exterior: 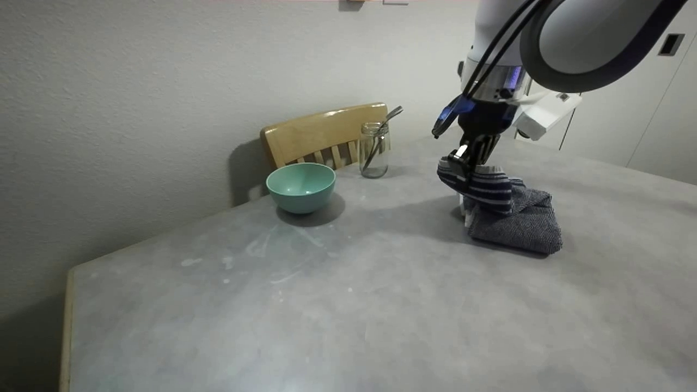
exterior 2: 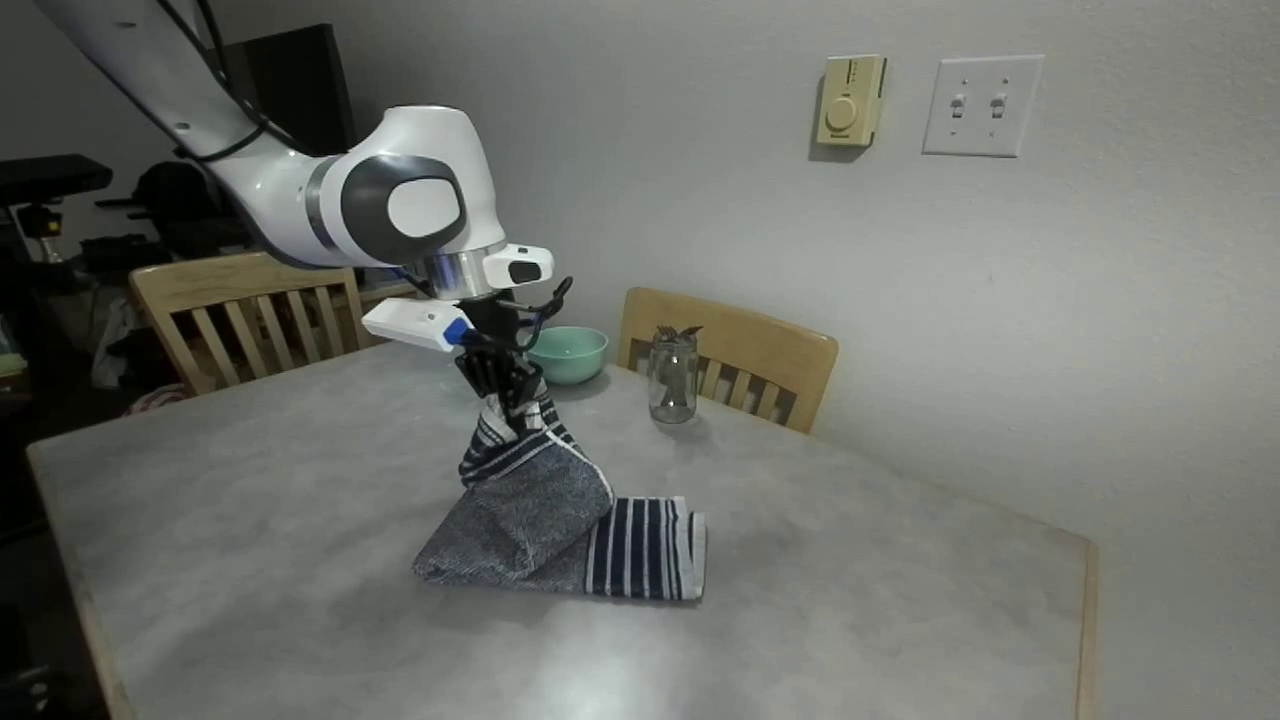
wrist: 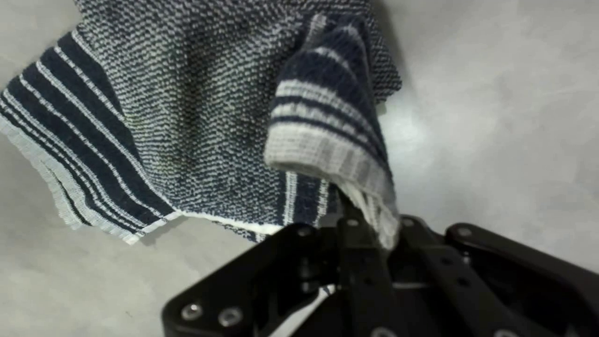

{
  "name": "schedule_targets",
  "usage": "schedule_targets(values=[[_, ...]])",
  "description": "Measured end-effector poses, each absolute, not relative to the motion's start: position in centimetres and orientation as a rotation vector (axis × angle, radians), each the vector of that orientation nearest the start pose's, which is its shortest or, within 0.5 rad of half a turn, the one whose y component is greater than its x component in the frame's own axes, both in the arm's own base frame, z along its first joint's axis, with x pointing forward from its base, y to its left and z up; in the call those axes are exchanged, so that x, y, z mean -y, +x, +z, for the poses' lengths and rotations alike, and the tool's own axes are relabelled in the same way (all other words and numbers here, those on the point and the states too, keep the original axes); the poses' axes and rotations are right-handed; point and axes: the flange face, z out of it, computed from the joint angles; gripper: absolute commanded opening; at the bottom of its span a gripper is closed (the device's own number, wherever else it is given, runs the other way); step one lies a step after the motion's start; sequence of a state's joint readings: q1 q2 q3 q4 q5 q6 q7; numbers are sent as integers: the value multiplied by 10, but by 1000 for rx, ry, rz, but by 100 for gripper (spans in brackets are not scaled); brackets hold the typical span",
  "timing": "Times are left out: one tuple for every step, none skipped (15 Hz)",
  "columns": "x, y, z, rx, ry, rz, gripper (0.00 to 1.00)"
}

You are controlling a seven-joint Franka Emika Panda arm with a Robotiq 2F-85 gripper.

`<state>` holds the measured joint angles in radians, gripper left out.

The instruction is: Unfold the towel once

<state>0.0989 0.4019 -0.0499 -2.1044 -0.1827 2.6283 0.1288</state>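
Note:
The grey-blue towel with navy and white striped end bands lies folded on the table in both exterior views. One striped end is lifted above the rest of the towel and hangs from my gripper, which points down over it. In an exterior view, the gripper is at the top of the raised end, and another striped band lies flat on the table. In the wrist view, the towel's white edge is pinched between the fingers of the gripper. The fingertips are partly hidden by the cloth.
A teal bowl stands near the table's wall-side edge. A glass jar with cutlery stands near it, also seen in an exterior view. A wooden chair is behind the jar, against the wall. The grey table has a light edge strip.

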Motion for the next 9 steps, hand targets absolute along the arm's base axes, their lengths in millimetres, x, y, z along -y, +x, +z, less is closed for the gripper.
schedule_targets(values=[[-34,593,236,128,-3239,-212,8],[-34,593,236,128,-3239,-212,8],[-34,593,236,128,-3239,-212,8],[-34,593,236,128,-3239,-212,8],[-34,593,236,128,-3239,-212,8],[-34,593,236,128,-3239,-212,8],[-34,593,236,128,-3239,-212,8],[-34,593,236,128,-3239,-212,8],[-34,593,236,128,-3239,-212,2]])
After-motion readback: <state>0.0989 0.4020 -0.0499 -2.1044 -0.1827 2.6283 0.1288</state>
